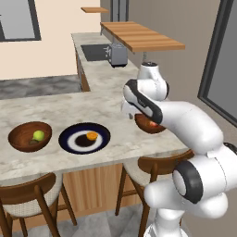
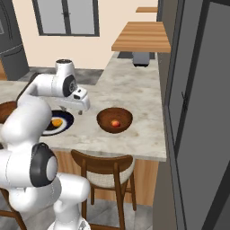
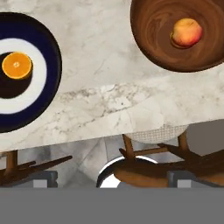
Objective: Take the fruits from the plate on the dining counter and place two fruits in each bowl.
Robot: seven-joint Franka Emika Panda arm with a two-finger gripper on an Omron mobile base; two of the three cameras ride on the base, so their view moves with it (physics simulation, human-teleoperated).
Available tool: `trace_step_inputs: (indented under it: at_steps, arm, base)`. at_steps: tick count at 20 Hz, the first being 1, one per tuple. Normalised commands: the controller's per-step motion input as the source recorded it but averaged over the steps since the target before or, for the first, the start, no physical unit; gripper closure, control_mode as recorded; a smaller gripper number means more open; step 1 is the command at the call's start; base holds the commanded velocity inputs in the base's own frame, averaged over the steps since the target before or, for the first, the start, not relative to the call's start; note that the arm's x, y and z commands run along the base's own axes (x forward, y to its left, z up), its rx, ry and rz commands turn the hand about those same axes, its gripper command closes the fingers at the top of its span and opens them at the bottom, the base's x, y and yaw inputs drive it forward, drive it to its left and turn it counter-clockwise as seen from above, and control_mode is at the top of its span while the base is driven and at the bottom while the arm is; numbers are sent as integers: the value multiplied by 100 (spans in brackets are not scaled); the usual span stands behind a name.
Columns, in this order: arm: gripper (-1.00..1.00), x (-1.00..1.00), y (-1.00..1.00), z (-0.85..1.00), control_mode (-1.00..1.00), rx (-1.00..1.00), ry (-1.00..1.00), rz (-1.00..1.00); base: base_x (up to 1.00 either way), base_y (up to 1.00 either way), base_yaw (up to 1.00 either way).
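The navy plate (image 1: pixel 74 143) (image 3: pixel 46 100) lies on the dining counter (image 1: pixel 55 111) (image 3: pixel 109 65) and holds one orange fruit (image 1: pixel 92 135) (image 2: pixel 56 122) (image 3: pixel 16 65). The left wooden bowl (image 1: pixel 21 134) holds a yellow-green fruit (image 1: pixel 39 135), with a darker shape beside it. The right bowl (image 2: pixel 105 117) (image 3: pixel 153 39) holds a red fruit (image 2: pixel 115 123) (image 3: pixel 187 32); in the left base view the arm partly covers this bowl. My gripper (image 2: pixel 81 111) (image 3: pixel 111 179) hangs open and empty above the counter, between the plate and the right bowl.
Wooden stools (image 1: pixel 32 194) (image 2: pixel 108 173) stand under the counter's near edge. Behind, a narrower worktop carries a sink (image 1: pixel 95 52) and a toaster (image 1: pixel 118 54) below a wooden shelf (image 1: pixel 141 37). A dark door frame (image 2: pixel 197 112) stands at the right.
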Motion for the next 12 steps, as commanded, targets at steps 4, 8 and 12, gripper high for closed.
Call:
trace_step_inputs:
  at_steps: [4, 8, 12]
  arm:
    - [-100, 11, 94, -3, -100, -1, 8, 14]
    - [-100, 54, 75, -36, -100, 0, 2, 12]
    - [-100, 52, 74, -70, -100, 0, 0, 7]
  base:
    - [0, 0, 0]
    - [0, 0, 0]
    - [0, 0, 0]
